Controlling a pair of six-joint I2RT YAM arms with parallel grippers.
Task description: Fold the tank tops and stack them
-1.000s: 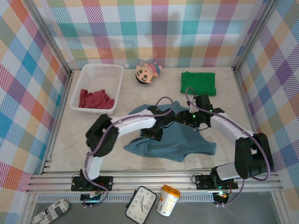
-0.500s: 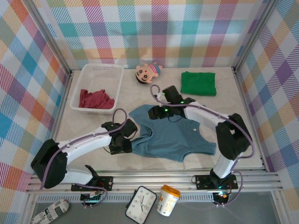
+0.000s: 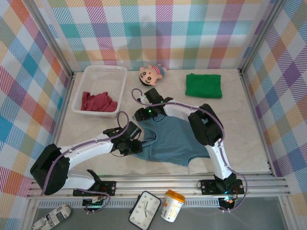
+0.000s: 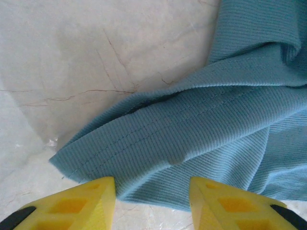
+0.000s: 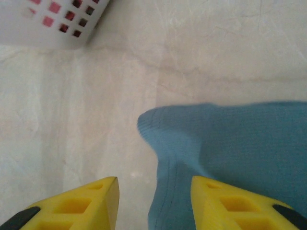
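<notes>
The blue-grey tank top point(image 3: 177, 141) lies spread flat mid-table. My left gripper point(image 3: 133, 144) sits at its near left corner; in the left wrist view the jaws point(image 4: 152, 194) stand open with the hemmed edge point(image 4: 158, 143) lying between the yellow fingers point(image 4: 84, 203). My right gripper point(image 3: 142, 114) is at the far left corner, open point(image 5: 153, 201), astride the cloth's rounded corner point(image 5: 168, 139). The green tank top point(image 3: 203, 85) lies folded at the back right. The dark red tank top point(image 3: 98, 101) is crumpled in the basket.
A white mesh basket point(image 3: 103, 72) stands at the back left, its corner point(image 5: 48, 26) close ahead of the right gripper. A doll point(image 3: 151, 73) lies at the back centre. A clock point(image 3: 145, 210) and a cup point(image 3: 171, 205) sit on the front ledge.
The right arm swung left across the blue-grey top to its far left corner. The left arm pulled back to the near left corner. Both pairs of jaws narrowed.
</notes>
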